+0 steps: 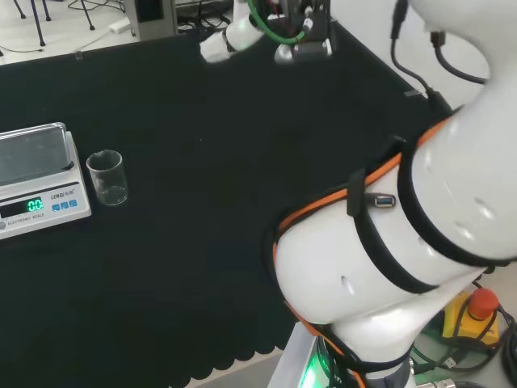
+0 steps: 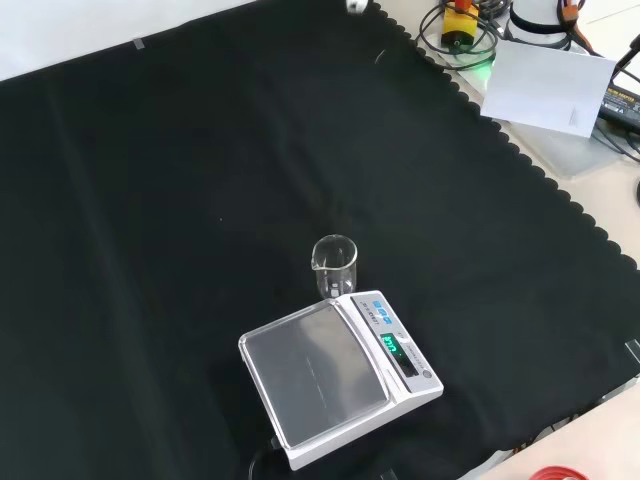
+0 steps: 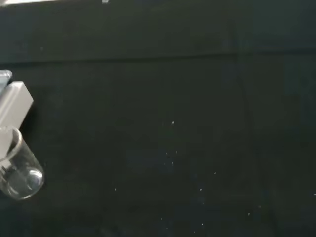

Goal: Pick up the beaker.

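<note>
A small clear glass beaker (image 1: 107, 178) stands upright on the black cloth and looks empty. In the front view the beaker (image 2: 335, 266) is right behind the scale's display edge, close to it or touching. The wrist view catches the beaker (image 3: 17, 170) at its edge, beside a corner of the scale. Black and white parts of the hand (image 1: 242, 36) show at the top of the head view with a green cable, far across the cloth from the beaker. Nothing is seen in the hand.
A white digital scale (image 1: 36, 182) with a steel pan (image 2: 315, 375) sits beside the beaker. The arm's white links (image 1: 388, 242) stand at the head view's right. Off the cloth's scalloped edge lie a white sheet (image 2: 545, 85) and cables (image 2: 460, 25).
</note>
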